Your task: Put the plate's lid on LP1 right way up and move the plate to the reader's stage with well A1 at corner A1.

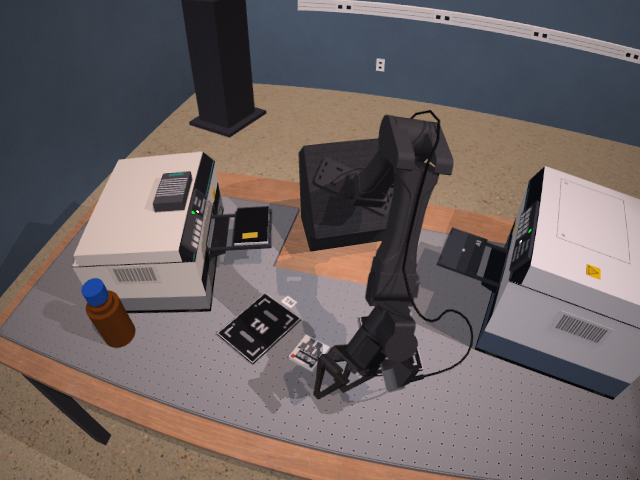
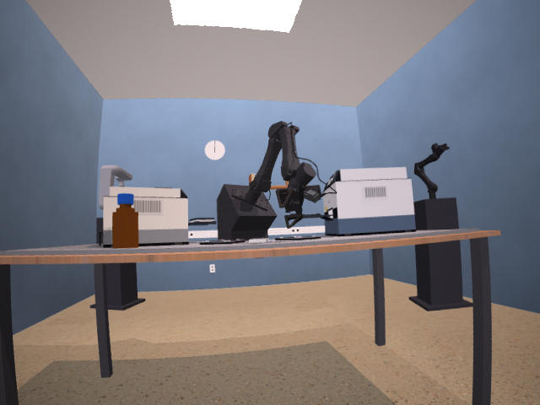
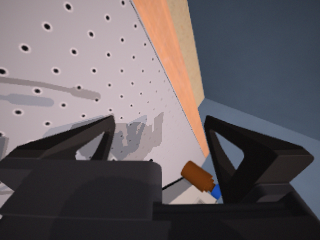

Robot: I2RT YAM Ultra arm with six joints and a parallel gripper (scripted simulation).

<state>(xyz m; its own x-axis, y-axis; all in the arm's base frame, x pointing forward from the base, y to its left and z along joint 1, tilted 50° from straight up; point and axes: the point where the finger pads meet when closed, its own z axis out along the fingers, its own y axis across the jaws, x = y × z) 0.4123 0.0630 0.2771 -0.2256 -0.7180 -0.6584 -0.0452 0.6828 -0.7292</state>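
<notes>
A dark plate (image 1: 251, 227) with a yellow label lies on the dispenser's stage (image 1: 227, 232) at the left; I cannot tell its lid apart from it. The reader's stage (image 1: 467, 253) at the right is empty. My gripper (image 1: 323, 379) is open and empty, low over the bench near its front, far from the plate. It also shows in the exterior view (image 2: 293, 219) and in the wrist view (image 3: 159, 122), with the bench, its edge, the wall and the brown bottle in view between the fingers. The arm hides the LP1 position.
The N1 pad (image 1: 258, 328) lies left of the gripper, a small white keypad-like item (image 1: 309, 353) just beside it. The brown capped bottle (image 1: 107, 320) stands by the dispenser (image 1: 144, 227). The reader (image 1: 573, 279) is at the right, and a black block (image 1: 343, 193) behind.
</notes>
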